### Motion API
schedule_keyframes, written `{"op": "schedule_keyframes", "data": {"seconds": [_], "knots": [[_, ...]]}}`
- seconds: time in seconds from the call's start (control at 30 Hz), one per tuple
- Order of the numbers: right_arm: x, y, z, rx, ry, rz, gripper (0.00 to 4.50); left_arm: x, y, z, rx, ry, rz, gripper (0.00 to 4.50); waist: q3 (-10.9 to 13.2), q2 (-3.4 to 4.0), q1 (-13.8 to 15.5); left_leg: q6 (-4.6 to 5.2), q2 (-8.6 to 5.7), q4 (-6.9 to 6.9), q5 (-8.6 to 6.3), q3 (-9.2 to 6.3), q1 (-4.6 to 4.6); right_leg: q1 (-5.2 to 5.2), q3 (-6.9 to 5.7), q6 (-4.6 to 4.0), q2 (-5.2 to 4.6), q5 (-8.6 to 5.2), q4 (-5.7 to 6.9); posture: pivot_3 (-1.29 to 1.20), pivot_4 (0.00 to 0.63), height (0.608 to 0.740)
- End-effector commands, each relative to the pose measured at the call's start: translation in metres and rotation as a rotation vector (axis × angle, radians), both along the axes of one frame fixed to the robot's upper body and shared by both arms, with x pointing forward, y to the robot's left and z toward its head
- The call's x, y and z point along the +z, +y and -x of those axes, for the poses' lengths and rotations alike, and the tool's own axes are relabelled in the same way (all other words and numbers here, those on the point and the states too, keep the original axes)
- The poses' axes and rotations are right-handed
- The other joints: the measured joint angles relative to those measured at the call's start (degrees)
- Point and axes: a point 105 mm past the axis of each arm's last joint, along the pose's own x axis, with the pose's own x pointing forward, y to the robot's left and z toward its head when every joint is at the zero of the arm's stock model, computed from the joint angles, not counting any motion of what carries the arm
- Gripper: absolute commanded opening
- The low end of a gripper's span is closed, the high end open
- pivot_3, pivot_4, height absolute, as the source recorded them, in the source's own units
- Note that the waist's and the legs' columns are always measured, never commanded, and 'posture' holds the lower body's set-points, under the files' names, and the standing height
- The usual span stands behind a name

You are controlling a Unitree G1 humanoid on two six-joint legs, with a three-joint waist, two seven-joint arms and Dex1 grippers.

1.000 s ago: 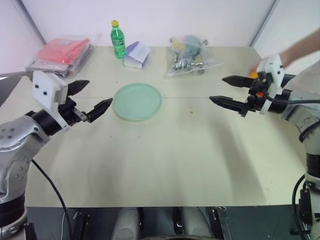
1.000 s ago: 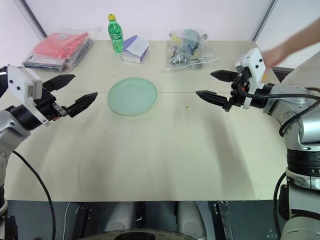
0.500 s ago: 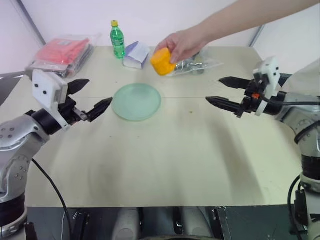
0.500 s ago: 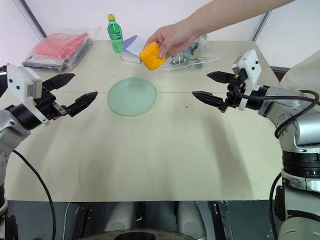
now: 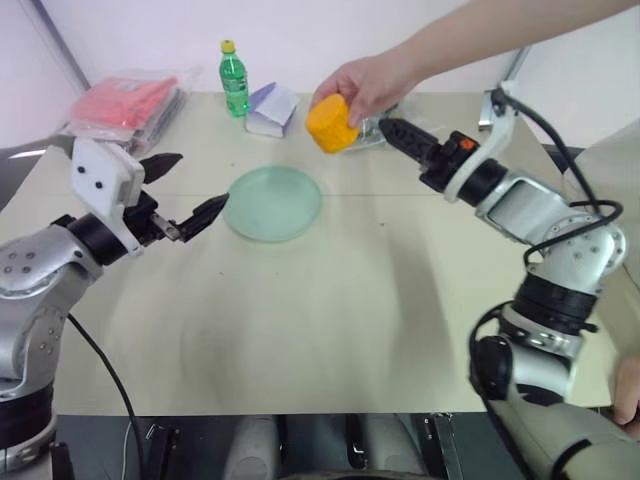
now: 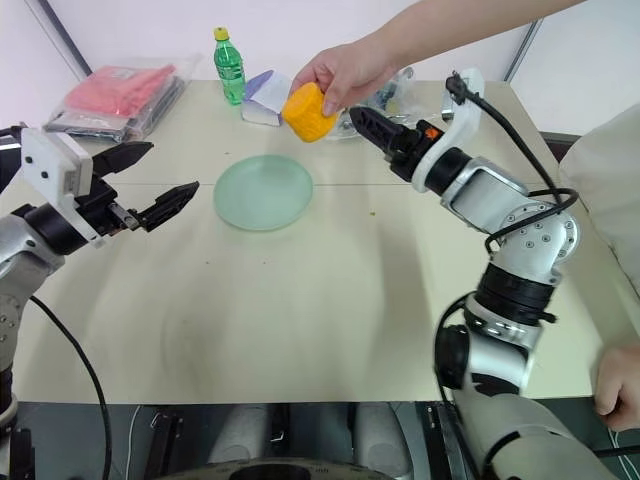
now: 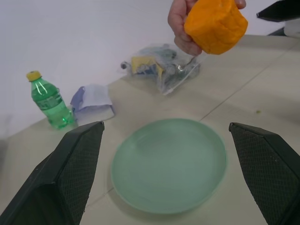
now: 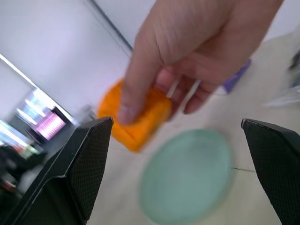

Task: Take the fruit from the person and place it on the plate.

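A person's hand [image 5: 368, 85] reaches in from the far right and holds the yellow-orange fruit [image 5: 332, 124] in the air, above and just behind the right edge of the plate [image 5: 273, 203]. The pale green plate lies flat on the table with nothing on it. My right gripper [image 5: 390, 130] points left at the fruit, a short way to its right, open; in the right wrist view the fruit [image 8: 139, 119] and hand sit ahead between its wide-spread fingers. My left gripper [image 5: 198, 182] hovers open just left of the plate.
Along the table's far edge stand a green bottle [image 5: 236, 78], a white-and-purple packet [image 5: 273, 108], a clear bag of items [image 7: 164, 65] and red packages in plastic [image 5: 125, 105]. Another hand [image 6: 618, 385] rests at the table's near right corner.
The person's hand brought the fruit in from the right and now holds it nearly still. My right gripper swung left toward it and turned. The left gripper stayed put.
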Motion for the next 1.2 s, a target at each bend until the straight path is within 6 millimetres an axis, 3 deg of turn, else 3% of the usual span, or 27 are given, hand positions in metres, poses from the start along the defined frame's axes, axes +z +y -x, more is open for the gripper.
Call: {"op": "schedule_keyframes", "data": {"seconds": [0.03, 0.33, 0.6, 1.2], "knots": [[0.012, 0.002, 0.007, -0.005, 0.041, -0.100, 4.47, 0.014, -0.003, 0.001, -0.017, -0.068, -0.032, 4.50, 0.0, 0.00, 0.0, 0.00, -0.01, 0.00, 0.00, 0.01, -0.01, 0.00, 0.00, 0.00, -0.02, 0.00, -0.01, 0.00, 0.150, 0.731], [0.016, 0.023, 0.018, 0.054, 0.178, -0.210, 4.47, 0.014, -0.007, -0.002, -0.033, -0.084, -0.049, 4.50, 0.0, 0.02, -0.7, 0.01, 0.03, -0.02, 0.00, -0.03, 0.00, -0.02, 0.01, 0.01, 0.05, 0.00, -0.01, 0.00, 0.150, 0.731], [0.016, 0.043, 0.024, 0.121, 0.219, -0.208, 4.47, 0.015, -0.008, -0.004, -0.030, -0.094, -0.050, 4.50, 0.0, 0.02, -0.5, 0.01, 0.04, -0.04, -0.01, -0.06, -0.01, -0.03, 0.02, 0.01, 0.03, 0.00, -0.03, 0.00, 0.150, 0.731], [0.013, 0.055, 0.016, 0.169, 0.204, -0.165, 4.47, 0.014, -0.012, 0.002, -0.009, -0.103, -0.037, 4.50, 0.0, 0.03, -0.4, 0.02, 0.06, -0.04, -0.01, -0.18, -0.02, -0.03, 0.03, 0.01, 0.02, 0.00, -0.05, 0.00, 0.150, 0.731]]}}
